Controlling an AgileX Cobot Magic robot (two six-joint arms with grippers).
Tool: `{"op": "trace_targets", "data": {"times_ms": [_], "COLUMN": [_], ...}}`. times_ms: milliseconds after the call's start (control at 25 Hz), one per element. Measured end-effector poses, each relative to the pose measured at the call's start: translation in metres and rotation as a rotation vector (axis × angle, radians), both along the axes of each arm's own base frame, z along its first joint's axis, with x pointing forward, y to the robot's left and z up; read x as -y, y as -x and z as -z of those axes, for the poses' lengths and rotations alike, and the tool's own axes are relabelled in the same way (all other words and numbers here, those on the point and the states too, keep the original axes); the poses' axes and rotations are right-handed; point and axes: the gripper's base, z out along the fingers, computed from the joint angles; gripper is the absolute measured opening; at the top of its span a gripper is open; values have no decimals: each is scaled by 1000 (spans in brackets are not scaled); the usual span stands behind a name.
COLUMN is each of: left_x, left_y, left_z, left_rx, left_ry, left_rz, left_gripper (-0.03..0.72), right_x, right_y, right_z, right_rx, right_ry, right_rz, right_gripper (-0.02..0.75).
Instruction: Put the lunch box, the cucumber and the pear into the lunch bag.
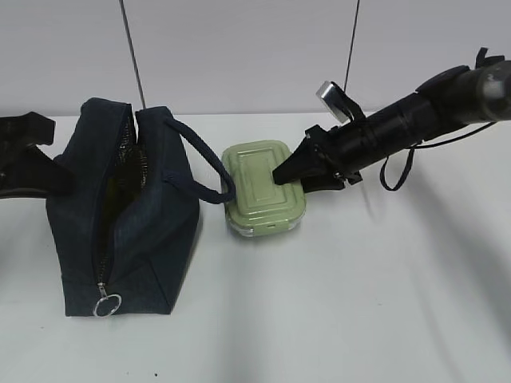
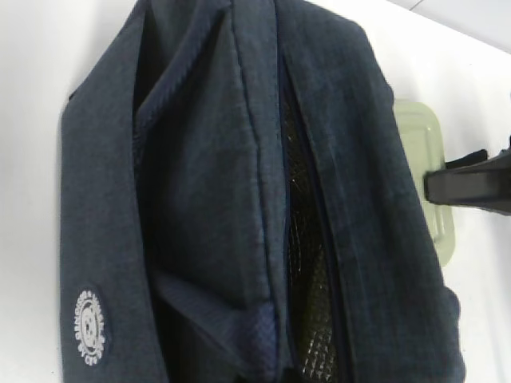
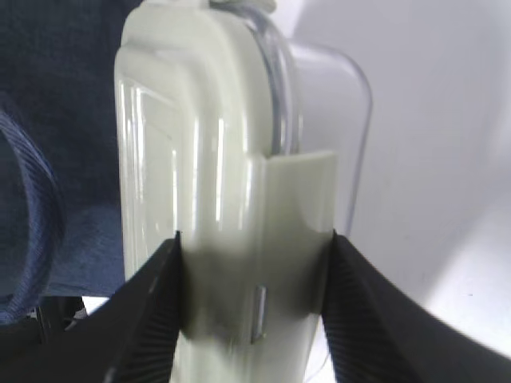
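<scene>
A: So, biggest first. What carries everything?

B: A white worktop (image 1: 359, 303), filling the exterior view from 3 o'clock round to 9 o'clock.

A: And the largest thing on it?

B: The lunch bag (image 1: 120, 215), dark navy, at 9 o'clock. Its top zipper is undone, the mouth gapes, and silvery lining (image 2: 307, 263) shows through the slit in the left wrist view. A silver ring pull (image 1: 107, 306) hangs at the near end, toward 7 o'clock. The loop handle (image 1: 209, 163) arcs out toward 3 o'clock and its end lies at the lunch box's left edge. A round white logo patch (image 2: 93, 329) sits on the bag's side.

A: The arms?

B: The right arm (image 1: 399, 120) comes in from 2 o'clock. Of the left arm (image 1: 22, 155) only a black shape shows at the 9 o'clock edge, against the bag's side.

A: The lunch box?

B: The lunch box (image 1: 263, 195) is held just off the worktop near the centre, just beside the bag at its 3 o'clock side, pale green lid up, clear base below.

A: And the pincers?

B: The right pincer (image 3: 254, 311) is closed on the lunch box at its 3 o'clock end; the right wrist view shows a black finger (image 3: 152, 319) pressed against each side of the lid's clip. The left pincer is at the 9 o'clock edge, and closed.

A: Cucumber, pear?

B: I cannot see either.
</scene>
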Motion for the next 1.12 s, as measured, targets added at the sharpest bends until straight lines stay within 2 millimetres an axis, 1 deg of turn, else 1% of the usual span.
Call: {"op": "trace_targets", "data": {"times_ms": [280, 480, 560, 800, 1040, 1120], "left_x": [0, 0, 0, 0, 0, 0], "left_y": [0, 0, 0, 0, 0, 0], "left_z": [0, 0, 0, 0, 0, 0], "left_rx": [0, 0, 0, 0, 0, 0], "left_ry": [0, 0, 0, 0, 0, 0], "left_rz": [0, 0, 0, 0, 0, 0], "left_gripper": [-15, -15, -15, -15, -15, -15], "right_x": [0, -1, -1, -3, -4, -6], "right_y": [-11, -22, -27, -41, -47, -48], "right_z": [-16, -38, -49, -92, -137, -152], "right_rx": [28, 87, 119, 207, 307, 335], "right_ry": [5, -3, -8, -42, -80, -119], "right_rz": [13, 16, 22, 49, 57, 60], "right_gripper": [384, 384, 384, 383, 383, 383]}}
